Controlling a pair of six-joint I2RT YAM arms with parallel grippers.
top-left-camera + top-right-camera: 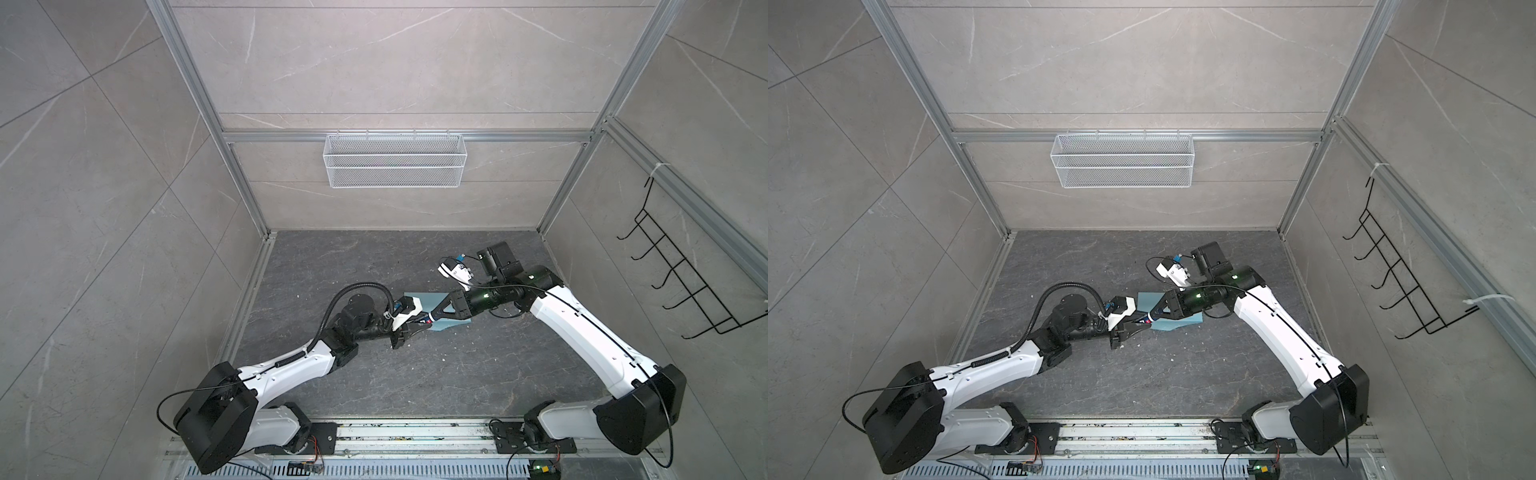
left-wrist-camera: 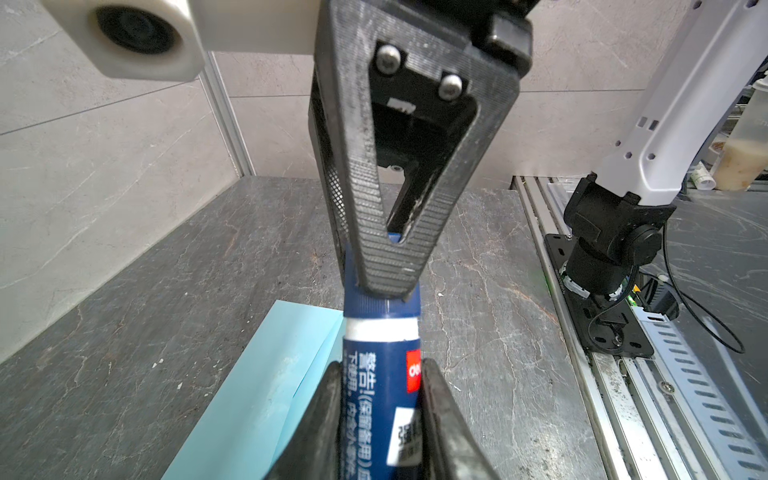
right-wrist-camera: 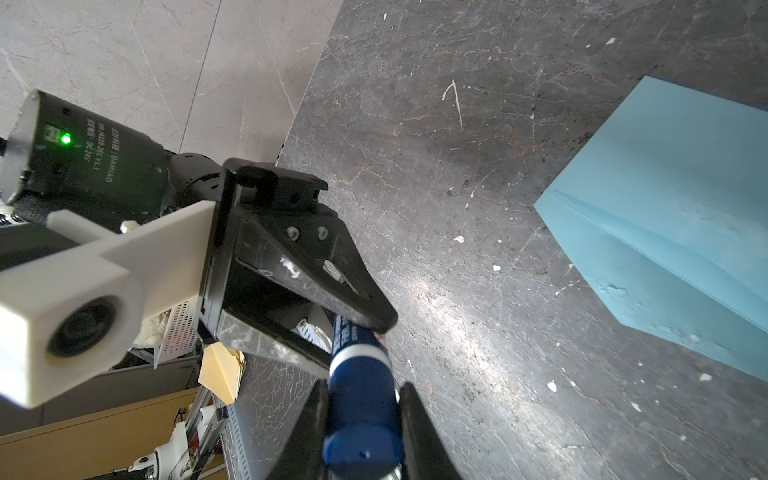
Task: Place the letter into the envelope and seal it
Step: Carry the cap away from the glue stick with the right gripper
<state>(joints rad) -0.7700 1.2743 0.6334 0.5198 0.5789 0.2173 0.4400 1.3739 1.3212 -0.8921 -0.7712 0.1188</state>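
The light blue envelope [image 1: 432,300] [image 1: 1150,300] lies flat on the dark table, partly under both grippers; it also shows in the wrist views [image 2: 266,374] [image 3: 673,232]. The letter is out of view. Above the envelope, a dark blue glue stick [image 2: 380,395] [image 1: 428,321] is held level between the two grippers. My left gripper [image 2: 380,365] [image 1: 420,325] is shut on its labelled body. My right gripper [image 3: 363,386] [image 1: 435,318] is shut on its dark blue cap [image 3: 361,415] [image 2: 380,305]. The two grippers meet tip to tip.
A white mesh basket [image 1: 395,160] hangs on the back wall and a black wire rack [image 1: 681,274] on the right wall. An aluminium rail [image 1: 415,436] with both arm bases runs along the front edge. Small white scraps dot the table [image 1: 478,374].
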